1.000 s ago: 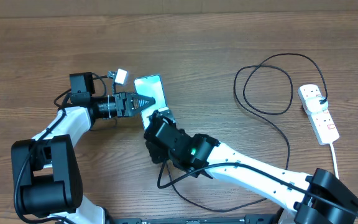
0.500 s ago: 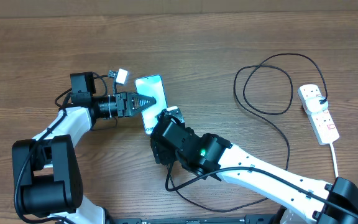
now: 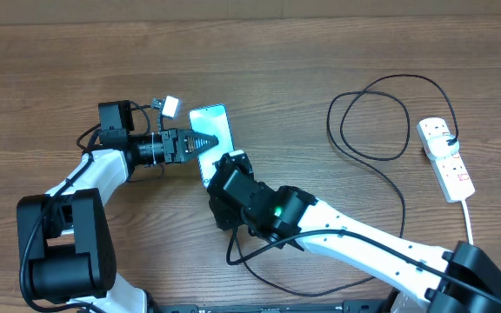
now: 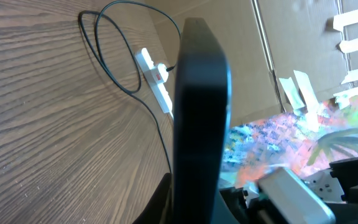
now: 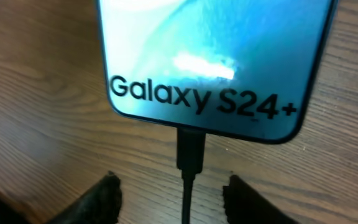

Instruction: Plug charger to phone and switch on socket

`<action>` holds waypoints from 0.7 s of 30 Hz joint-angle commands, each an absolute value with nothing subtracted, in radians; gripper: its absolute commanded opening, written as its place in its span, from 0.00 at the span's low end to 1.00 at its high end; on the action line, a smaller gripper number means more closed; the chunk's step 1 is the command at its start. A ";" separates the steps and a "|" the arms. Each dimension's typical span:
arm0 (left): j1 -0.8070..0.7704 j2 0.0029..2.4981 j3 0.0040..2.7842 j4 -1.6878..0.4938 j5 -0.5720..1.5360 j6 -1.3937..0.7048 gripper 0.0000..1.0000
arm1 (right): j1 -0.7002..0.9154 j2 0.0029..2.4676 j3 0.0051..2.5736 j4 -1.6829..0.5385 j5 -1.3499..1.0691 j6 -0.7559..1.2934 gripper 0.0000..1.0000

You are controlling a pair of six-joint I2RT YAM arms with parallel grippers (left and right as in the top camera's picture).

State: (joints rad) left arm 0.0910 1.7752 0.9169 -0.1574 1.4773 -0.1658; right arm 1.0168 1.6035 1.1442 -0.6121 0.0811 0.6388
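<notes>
The phone [image 3: 212, 129] is held tilted above the wood with its light blue screen lit. My left gripper [image 3: 203, 142] is shut on its long edge. The left wrist view shows the phone [image 4: 199, 106] edge-on as a dark slab between the jaws. In the right wrist view the "Galaxy S24+" end of the phone [image 5: 210, 56] has the charger's black connector [image 5: 190, 151] seated in its port. My right gripper [image 5: 171, 180] stands open just behind it, one finger on each side of the cable, touching neither. The charger cable [image 3: 375, 117] loops away to the socket [image 3: 446, 156] at the far right.
The socket's white cord [image 3: 471, 222] runs down toward the front edge. The black cable trails under my right arm [image 3: 346, 235] along the front of the table. The socket [image 4: 155, 74] and cable loop also appear in the left wrist view.
My right wrist has drawn back slightly from the phone's end, uncovering more of the screen. Left arm and phone have not moved.
</notes>
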 commanded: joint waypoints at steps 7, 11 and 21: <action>0.085 1.767 0.912 -0.153 1.508 -0.191 0.04 | 1.026 1.634 1.130 -0.609 0.080 0.677 0.19; 0.084 1.767 0.912 -0.153 1.509 -0.191 0.04 | 1.026 1.634 1.130 -0.604 0.085 0.681 0.08; 0.084 1.767 0.912 -0.153 1.525 -0.185 0.04 | 1.025 1.634 1.151 -0.546 0.141 0.636 0.04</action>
